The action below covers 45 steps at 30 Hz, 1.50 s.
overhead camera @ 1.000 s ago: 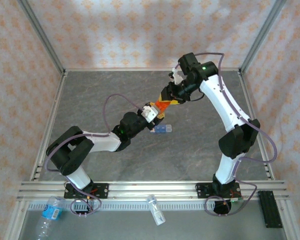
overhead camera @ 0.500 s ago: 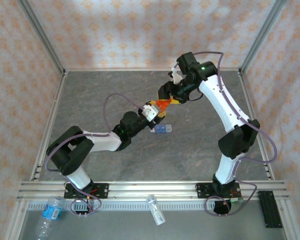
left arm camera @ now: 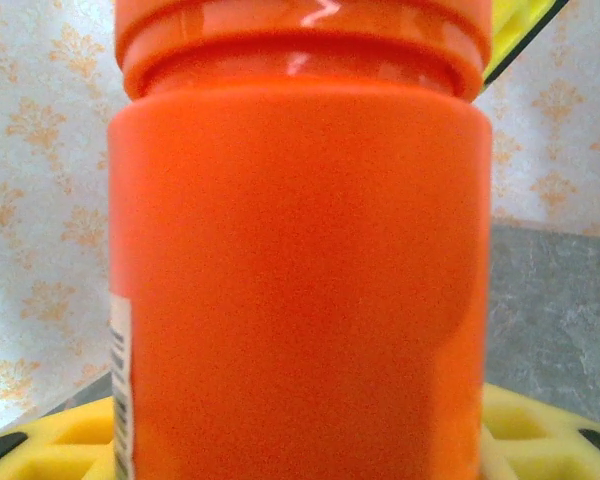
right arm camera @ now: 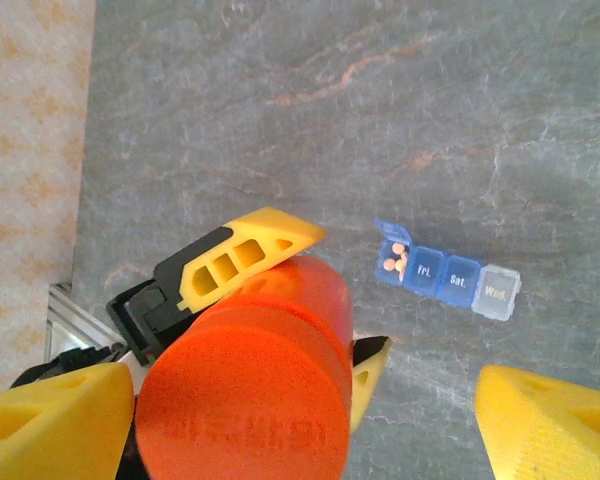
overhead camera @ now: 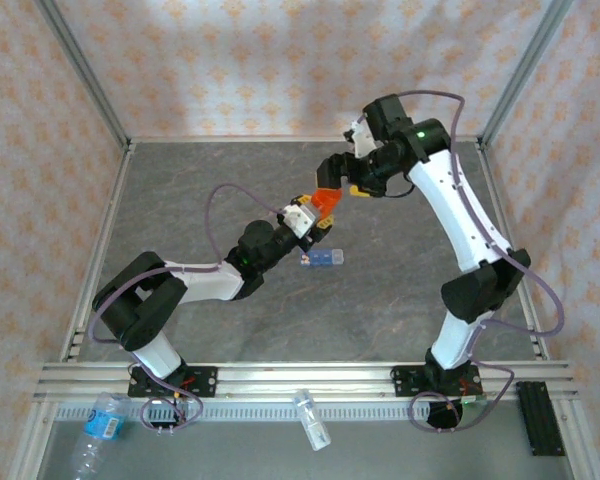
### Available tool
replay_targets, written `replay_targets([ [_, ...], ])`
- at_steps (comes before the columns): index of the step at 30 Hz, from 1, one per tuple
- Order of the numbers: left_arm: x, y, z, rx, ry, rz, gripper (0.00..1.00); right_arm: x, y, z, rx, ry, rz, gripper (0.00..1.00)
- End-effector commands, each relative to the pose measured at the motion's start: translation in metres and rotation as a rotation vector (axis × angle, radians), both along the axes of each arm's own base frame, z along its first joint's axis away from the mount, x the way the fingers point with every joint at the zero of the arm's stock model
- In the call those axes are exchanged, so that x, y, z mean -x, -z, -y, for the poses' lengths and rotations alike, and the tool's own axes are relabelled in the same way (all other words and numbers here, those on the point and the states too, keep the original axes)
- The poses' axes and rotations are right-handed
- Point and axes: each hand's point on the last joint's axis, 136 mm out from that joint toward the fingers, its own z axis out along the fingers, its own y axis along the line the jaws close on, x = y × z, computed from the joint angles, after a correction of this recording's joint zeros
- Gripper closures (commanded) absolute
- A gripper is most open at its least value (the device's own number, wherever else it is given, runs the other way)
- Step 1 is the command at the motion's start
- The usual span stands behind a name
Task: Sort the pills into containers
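Observation:
The blue pill organizer (overhead camera: 322, 259) lies on the grey table; in the right wrist view the organizer (right arm camera: 448, 270) has its left lid open, with small orange pills (right arm camera: 395, 258) inside. My left gripper (overhead camera: 313, 213) is shut on the orange vial (overhead camera: 324, 203), which still wears its cap. The vial (left arm camera: 300, 260) stands very close in the left wrist view, and yellow fingers (right arm camera: 245, 255) clamp its body (right arm camera: 310, 300). My right gripper (right arm camera: 305, 390) hangs open just above the vial's cap (right arm camera: 240, 400), one finger on each side; from above the right gripper (overhead camera: 338, 178) sits beyond the vial.
A clear water bottle (overhead camera: 98, 425) lies outside the table at the front left. A small clear bottle (overhead camera: 311, 418) rests on the front rail (overhead camera: 280, 378). Metal posts and patterned walls close in the table on three sides.
The right arm has risen, drawing its gripper a little away from the vial's top. The left gripper still holds the vial, now slightly higher.

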Motion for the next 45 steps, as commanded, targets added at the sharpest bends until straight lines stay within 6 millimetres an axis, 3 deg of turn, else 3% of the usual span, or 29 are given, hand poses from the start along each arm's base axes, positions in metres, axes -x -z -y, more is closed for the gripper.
replay_targets([
  [1, 0.002, -0.034, 0.003, 0.099, 0.011, 0.061, 1.00, -0.007, -0.049, 0.024, -0.059, 0.097, 0.143, 0.12],
  [6, 0.006, -0.039, 0.004, 0.147, 0.044, 0.026, 1.00, -0.018, -0.076, 0.036, -0.129, 0.170, 0.257, 0.13],
  [11, 0.011, -0.052, 0.004, 0.232, 0.110, -0.027, 1.00, -0.016, -0.088, 0.036, -0.151, 0.113, 0.399, 0.14],
  [16, 0.016, -0.068, 0.005, 0.305, 0.207, -0.086, 1.00, -0.007, -0.087, 0.028, -0.173, 0.002, 0.487, 0.17],
  [24, 0.020, -0.092, 0.010, 0.393, 0.337, -0.144, 1.00, 0.002, -0.085, 0.004, -0.263, -0.148, 0.454, 0.20],
  [35, 0.020, -0.093, 0.019, 0.377, 0.378, -0.173, 1.00, 0.000, -0.072, -0.013, -0.232, -0.205, 0.412, 0.20],
  [45, 0.019, -0.092, 0.021, 0.370, 0.381, -0.177, 1.00, 0.003, -0.075, -0.019, -0.236, -0.224, 0.413, 0.23],
])
